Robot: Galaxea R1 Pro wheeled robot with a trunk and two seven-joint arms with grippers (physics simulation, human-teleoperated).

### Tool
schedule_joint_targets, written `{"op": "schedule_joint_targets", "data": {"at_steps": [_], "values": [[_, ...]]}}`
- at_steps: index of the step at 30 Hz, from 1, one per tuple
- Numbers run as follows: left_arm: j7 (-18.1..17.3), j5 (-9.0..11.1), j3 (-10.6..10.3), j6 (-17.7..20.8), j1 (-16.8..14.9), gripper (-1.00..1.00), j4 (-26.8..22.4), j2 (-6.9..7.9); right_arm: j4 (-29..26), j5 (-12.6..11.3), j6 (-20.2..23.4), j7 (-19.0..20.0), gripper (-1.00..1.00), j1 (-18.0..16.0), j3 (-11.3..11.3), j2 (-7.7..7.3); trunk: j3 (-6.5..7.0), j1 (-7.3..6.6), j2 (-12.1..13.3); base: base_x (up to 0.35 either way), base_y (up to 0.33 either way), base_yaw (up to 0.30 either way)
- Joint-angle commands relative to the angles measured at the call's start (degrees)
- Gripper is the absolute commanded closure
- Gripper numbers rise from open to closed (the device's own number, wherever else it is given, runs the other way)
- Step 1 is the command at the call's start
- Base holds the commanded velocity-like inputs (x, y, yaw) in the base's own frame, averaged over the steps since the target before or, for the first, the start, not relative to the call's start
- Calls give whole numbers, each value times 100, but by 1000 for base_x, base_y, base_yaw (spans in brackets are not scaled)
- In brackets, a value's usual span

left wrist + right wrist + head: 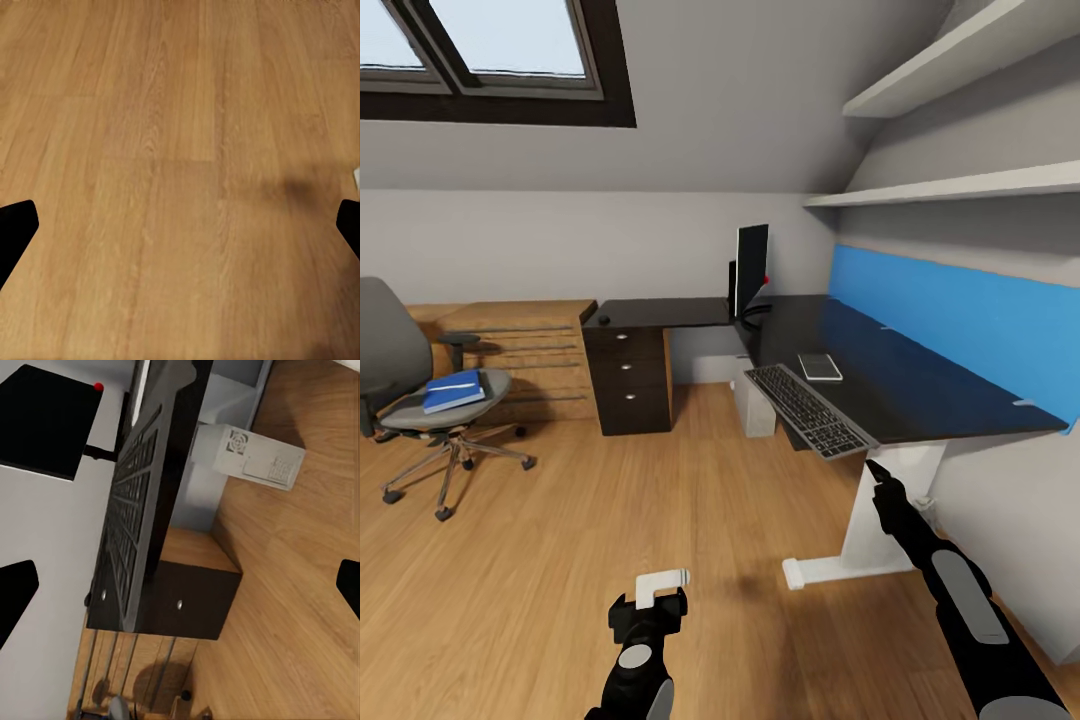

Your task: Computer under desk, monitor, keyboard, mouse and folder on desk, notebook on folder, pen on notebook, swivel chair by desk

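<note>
Since the right gripper (872,468) is raised just short of the near end of the keyboard (807,408), I'd guess the step in hand is nudging or grabbing that keyboard, which hangs a little over the front edge of the desk (920,385). In the right wrist view the two dark fingertips (16,592) sit wide apart at the frame edges, so that gripper is spread open and empty. The left gripper (650,610) hangs low over the wood floor (180,150), jaws apart too, holding nothing.

Where stuff is: the monitor (751,268) stands at the inner corner of the desk, edge-on to the head camera. A small flat thing (819,366) lies just beside the keyboard, can't tell what it is. A small dark blob (603,320) on the far wing might be the mouse. The computer (754,402) is on the floor under the desk. The folder (453,390) is on the swivel chair (420,395) seat, well apart from the desk, near the low wood cabinet (525,345).

To do it well, I'd come at the overhanging corner from the side, pinch the thin frame rather than the keys, and slide it further onto the top toward the monitor. Main risk is tipping it off the edge, so push inward, not down.
</note>
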Motion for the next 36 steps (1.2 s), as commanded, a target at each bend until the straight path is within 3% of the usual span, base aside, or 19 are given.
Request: {"op": "schedule_joint_targets", "data": {"at_steps": [1, 10, 36], "values": [[43, 42, -12, 18, -4, -100, -7, 2, 2, -34, 31, 5, -100, -3, -9, 3, 13, -23, 39, 0, 0, 0], [43, 43, -12, 19, -4, -100, -2, 2, 455, -42, -2, -13, -100, -11, 25, 18, 49, -67, 119, 0, 0, 0], [40, 36, -19, 4, -3, -100, -3, 2, 499, -47, -13, -16, -100, -12, 28, 20, 49, -67, 119, 140, 61, 0]]}}
